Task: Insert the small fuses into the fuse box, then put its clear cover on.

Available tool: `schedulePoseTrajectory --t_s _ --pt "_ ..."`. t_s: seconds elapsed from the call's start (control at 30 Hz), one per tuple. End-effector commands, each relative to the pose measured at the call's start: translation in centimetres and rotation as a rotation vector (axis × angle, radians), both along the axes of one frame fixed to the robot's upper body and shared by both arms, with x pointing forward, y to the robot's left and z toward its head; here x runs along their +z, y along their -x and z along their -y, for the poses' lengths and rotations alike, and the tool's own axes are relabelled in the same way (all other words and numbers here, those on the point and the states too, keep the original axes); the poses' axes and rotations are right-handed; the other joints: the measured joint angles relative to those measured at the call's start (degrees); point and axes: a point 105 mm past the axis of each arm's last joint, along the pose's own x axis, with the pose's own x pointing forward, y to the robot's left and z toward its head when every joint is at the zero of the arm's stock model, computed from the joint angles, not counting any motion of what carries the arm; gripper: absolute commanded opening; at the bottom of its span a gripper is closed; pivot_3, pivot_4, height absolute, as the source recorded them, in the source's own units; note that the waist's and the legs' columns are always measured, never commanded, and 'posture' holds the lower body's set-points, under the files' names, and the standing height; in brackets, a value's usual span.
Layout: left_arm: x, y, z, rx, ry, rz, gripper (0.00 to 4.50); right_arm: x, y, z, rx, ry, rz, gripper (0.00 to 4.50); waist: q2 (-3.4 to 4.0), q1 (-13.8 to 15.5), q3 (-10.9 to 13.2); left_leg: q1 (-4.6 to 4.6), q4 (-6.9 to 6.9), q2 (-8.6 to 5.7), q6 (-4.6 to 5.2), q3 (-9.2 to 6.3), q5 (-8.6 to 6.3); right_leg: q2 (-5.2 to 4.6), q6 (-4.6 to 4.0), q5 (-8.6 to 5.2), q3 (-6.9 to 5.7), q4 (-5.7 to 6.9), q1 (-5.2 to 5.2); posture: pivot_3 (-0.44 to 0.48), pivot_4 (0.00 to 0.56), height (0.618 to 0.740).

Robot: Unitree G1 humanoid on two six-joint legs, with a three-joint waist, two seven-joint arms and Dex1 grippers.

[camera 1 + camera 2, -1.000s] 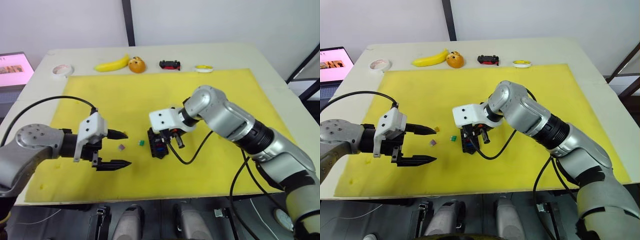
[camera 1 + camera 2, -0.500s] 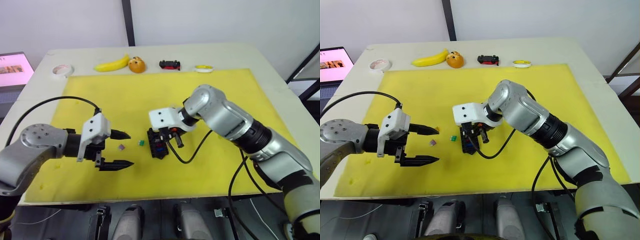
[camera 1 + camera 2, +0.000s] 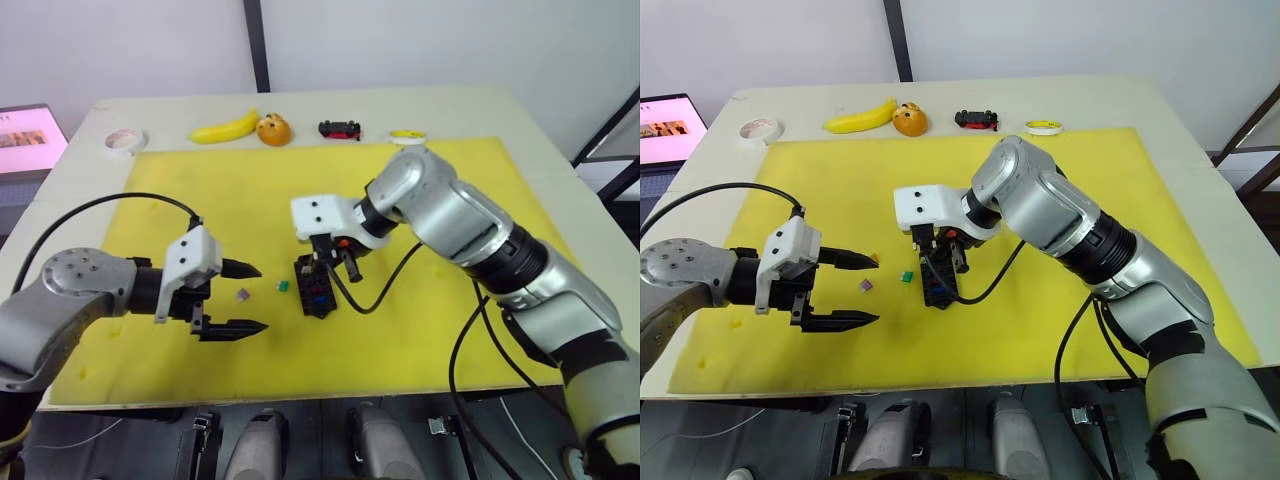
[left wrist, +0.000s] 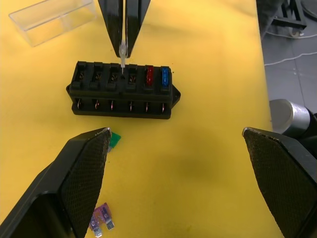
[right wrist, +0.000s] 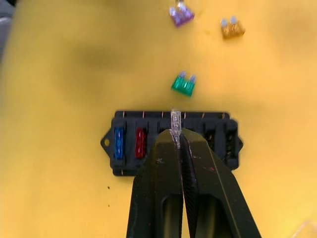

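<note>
— where does the black rectangular plastic fuse box (image 4: 123,89) sit?
— near the middle of the yellow foam mat (image 3: 420,330), on the pale table (image 3: 560,180). two small blade fuses (image 4: 156,77) stand in the slots at one end.
— and the loose ones?
— a green blade fuse (image 5: 183,85) lies just left of the box, a purple one (image 5: 181,15) and an amber one (image 5: 232,29) farther left.
— the clear plastic tray-shaped cover (image 4: 52,20)?
— on the mat beyond the box's far side.
— behind the mat?
— a tape roll (image 3: 125,140), banana (image 3: 224,128), orange (image 3: 273,129), toy car (image 3: 340,129) and yellow tape roll (image 3: 407,136), left to right.
</note>
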Motion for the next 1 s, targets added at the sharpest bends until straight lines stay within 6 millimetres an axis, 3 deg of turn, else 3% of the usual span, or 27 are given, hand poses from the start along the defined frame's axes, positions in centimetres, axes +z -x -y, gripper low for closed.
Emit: schedulePoseTrajectory --t_s 0.03,1.0 --pt "0.6 0.1 0.4 -0.019 0.0 0.039 4.48 1.1 0.8 -0.5 0.023 0.002 -0.003 0.0 -0.01 0.0 0.0 0.0 0.0 0.0 0.0 0.0 0.0 0.0 0.0 0.0 0.0 0.0 0.0 0.0 0.15 0.74" --pt "0.7 0.1 0.8 -0.014 0.007 0.041 4.48 -1.4 -0.5 -0.3 0.011 0.099 0.061 0.0 0.0 0.0 0.0 0.0 0.01 0.0 0.0 0.0 0.0 0.01 0.0 0.0 0.0 0.01 -0.01 0.0 0.15 0.74"
